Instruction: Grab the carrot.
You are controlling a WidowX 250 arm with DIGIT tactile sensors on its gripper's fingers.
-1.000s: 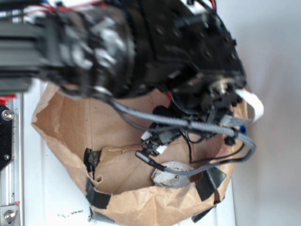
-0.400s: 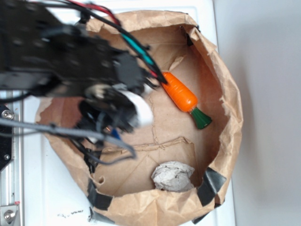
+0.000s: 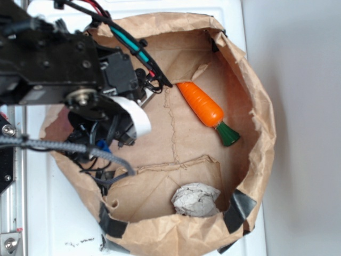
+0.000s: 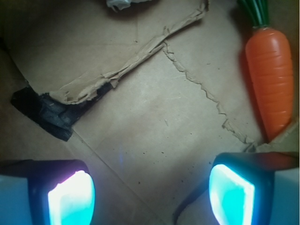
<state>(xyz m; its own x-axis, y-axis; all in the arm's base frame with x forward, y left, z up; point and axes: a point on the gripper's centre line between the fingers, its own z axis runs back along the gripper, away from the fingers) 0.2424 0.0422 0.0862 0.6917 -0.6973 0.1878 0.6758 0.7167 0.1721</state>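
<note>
The glossy orange plastic carrot [image 3: 201, 104] lay on the crumpled brown paper bag's [image 3: 256, 106] floor, right of the black gripper [image 4: 151, 192], whose 2 jaws stood apart, empty. Only the exterior view showed the grey-white paper ball [image 3: 195, 199] whole

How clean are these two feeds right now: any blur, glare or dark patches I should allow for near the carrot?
Exterior view: evenly lit, carrot sharp with a small gloss highlight; arm slightly soft. Wrist view: dim and warm, corners fall into shadow; gripper pads glow blown-out cyan and look out of focus; the carrot is clear at the right edge, casting a shadow on its left.
</note>
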